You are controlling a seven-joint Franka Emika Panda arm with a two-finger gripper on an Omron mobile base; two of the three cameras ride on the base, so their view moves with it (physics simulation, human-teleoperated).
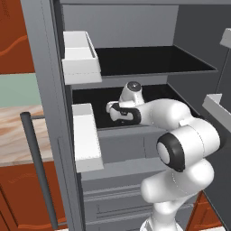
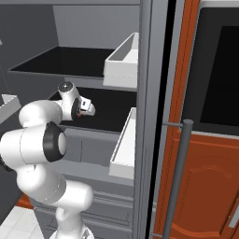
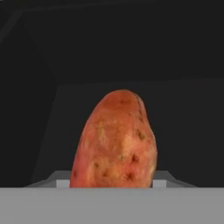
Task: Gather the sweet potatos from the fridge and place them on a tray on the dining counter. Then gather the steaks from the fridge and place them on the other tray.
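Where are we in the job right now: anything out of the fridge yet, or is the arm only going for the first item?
The fridge stands open, with the arm reaching onto its lower dark shelf. In the hand view, a sweet potato sits right at the claw; whether the claw already grips it is unclear. Carrying it to the tray remains, and no steak or tray is visible.

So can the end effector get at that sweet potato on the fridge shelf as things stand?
Probably yes. The end effector is already inside the open fridge at the lower dark shelf, and the hand view shows the sweet potato right ahead with nothing in between.
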